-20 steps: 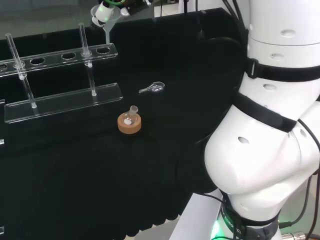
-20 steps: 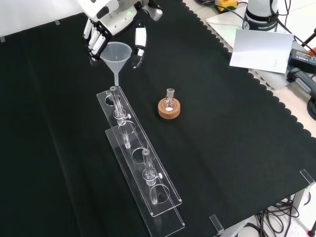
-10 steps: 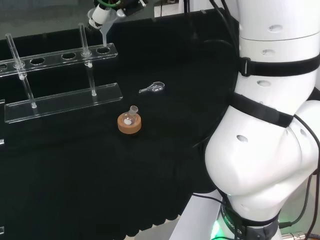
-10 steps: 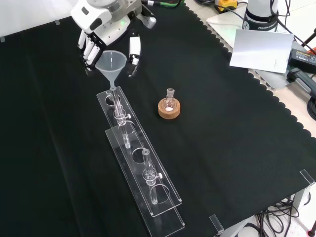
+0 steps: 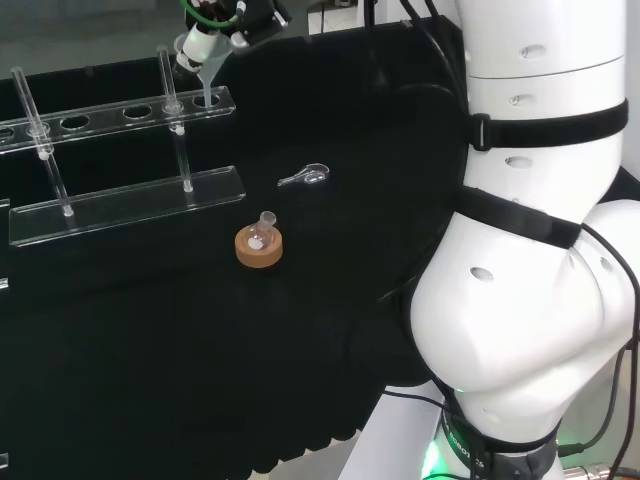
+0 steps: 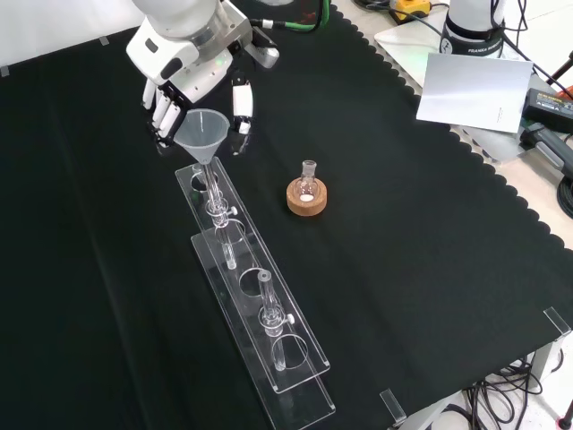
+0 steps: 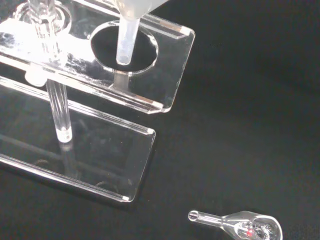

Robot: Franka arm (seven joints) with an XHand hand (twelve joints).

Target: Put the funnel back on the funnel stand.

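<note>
Gripping funnel (image 6: pixel 202 133) — robot hand (image 6: pixel 192 76) curled.

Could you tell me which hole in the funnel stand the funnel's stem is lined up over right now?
The end hole nearest the hand; the funnel has its stem directly above it, unlike the other holes along the funnel stand.

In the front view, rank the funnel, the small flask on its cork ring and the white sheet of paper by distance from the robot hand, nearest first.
Robot hand is at upper left.
1. Funnel: held in the robot hand, over the near end hole of the clear stand.
2. Flask on cork ring: mid-cloth, to the right.
3. Sheet of paper: far right, off the cloth.
</note>
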